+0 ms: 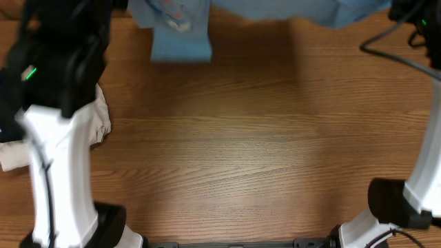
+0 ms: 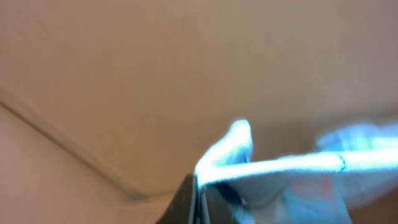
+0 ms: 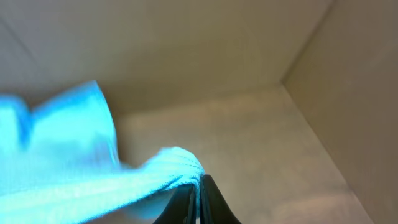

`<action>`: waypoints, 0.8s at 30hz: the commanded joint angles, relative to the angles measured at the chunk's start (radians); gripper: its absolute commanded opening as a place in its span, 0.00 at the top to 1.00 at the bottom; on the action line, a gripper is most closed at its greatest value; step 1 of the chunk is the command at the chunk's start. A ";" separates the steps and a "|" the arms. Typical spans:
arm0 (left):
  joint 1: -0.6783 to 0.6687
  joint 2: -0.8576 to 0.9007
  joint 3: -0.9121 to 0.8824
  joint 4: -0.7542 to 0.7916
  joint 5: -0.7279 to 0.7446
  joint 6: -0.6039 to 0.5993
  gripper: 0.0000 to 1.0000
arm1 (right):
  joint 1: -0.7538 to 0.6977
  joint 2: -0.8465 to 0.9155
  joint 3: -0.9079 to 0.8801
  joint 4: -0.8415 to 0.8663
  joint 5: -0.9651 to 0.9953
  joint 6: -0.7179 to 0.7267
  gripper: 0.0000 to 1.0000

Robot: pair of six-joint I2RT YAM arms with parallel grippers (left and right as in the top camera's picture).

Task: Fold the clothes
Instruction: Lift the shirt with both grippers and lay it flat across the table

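Note:
The clothes (image 1: pixel 180 34), a light sky-blue T-shirt, hang along the far edge of the overhead view, and one flap droops in the air above the wooden table (image 1: pixel 248 151). In the left wrist view my left gripper (image 2: pixel 198 202) is shut on a bunched edge of the T-shirt (image 2: pixel 292 168), which stretches off to the right with a trace of red print. The right wrist view has my right gripper (image 3: pixel 198 199) shut on a ribbed fold of the T-shirt (image 3: pixel 74 180), which trails to the left. Neither gripper's fingertips show in the overhead view.
A cream garment (image 1: pixel 103 122) lies at the table's left side, partly under my left arm (image 1: pixel 58 138). My right arm (image 1: pixel 420 186) stands at the right edge. A black cable (image 1: pixel 393 52) runs across the far right corner.

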 commanded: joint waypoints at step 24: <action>-0.124 0.248 -0.820 -0.461 0.653 -0.087 0.96 | -0.268 0.012 -0.855 0.007 -0.042 0.120 0.96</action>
